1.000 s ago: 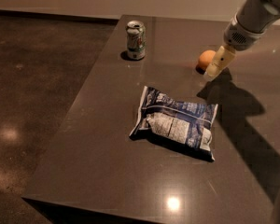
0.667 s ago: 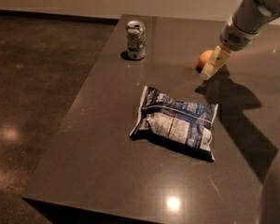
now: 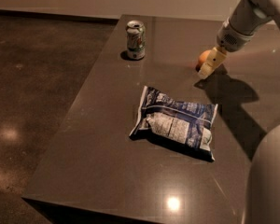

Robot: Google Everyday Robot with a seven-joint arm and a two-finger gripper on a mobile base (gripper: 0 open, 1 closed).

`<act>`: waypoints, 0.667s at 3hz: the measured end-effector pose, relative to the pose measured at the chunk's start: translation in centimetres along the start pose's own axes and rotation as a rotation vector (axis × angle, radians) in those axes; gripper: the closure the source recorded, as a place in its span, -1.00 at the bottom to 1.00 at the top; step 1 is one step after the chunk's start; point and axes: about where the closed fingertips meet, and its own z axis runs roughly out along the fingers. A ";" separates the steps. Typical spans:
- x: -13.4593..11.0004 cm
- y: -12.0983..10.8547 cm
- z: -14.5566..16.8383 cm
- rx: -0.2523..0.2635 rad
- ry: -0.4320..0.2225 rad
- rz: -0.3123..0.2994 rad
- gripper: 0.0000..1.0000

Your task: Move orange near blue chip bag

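Camera view, gripper [image 3: 208, 67] at orange [image 3: 203, 58], blue chip bag [image 3: 176, 123] print unreadable

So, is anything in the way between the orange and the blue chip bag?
Nothing visible. The claw is right at the orange, partly covering it, and only bare table lies between it and the blue chip bag. The soda can stands well off that path, near the table's far edge.

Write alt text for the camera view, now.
Beige claw is down at a small round orange fruit, far right on a dark glossy table. A crinkled dark-blue foil chip bag lies flat mid-table, apart from it; a green-and-silver soda can stands upright far left.
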 end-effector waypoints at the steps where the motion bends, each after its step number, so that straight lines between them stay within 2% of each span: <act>1: -0.3 0.4 0.2 -0.029 -0.004 -0.008 -0.26; 2: -0.7 1.1 0.4 -0.064 -0.012 -0.024 0.21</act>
